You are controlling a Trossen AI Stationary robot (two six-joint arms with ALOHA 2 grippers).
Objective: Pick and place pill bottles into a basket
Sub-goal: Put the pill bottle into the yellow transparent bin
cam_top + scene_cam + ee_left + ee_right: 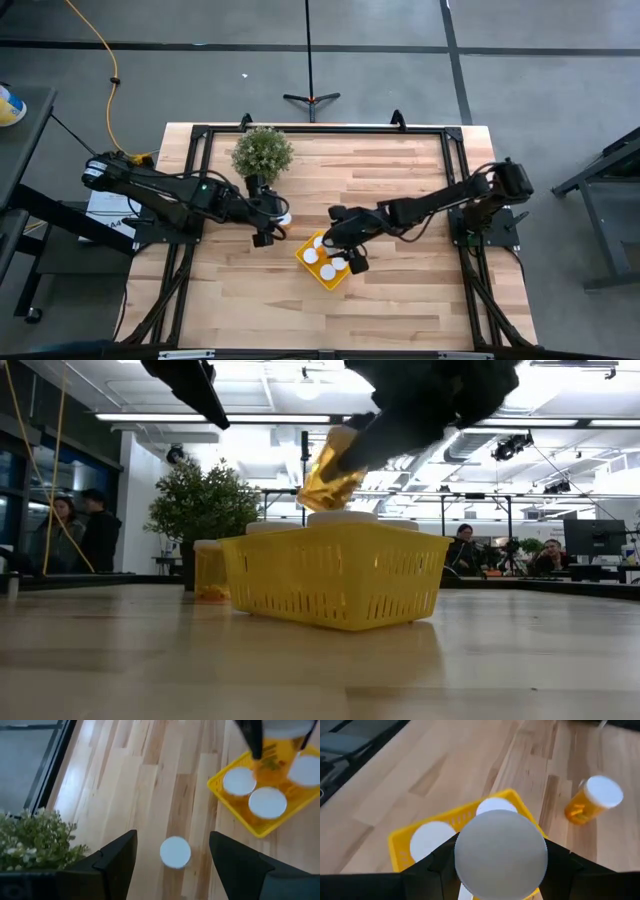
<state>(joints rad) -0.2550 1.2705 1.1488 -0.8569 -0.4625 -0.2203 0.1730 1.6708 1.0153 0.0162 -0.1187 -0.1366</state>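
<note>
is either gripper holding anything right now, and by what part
The right gripper holds a pill bottle over the basket, its fingers clamped on the sides just under the white cap. The left gripper is open and empty above a bottle on the table.

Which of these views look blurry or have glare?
Right wrist view: the held bottle's cap in the right hand is close and soft-edged. Low view: bright ceiling lights leave both arms as dark silhouettes. Left wrist view: window glare streaks the table.

Right hand clamped, apparently raised; left hand open, fingers downward.
</note>
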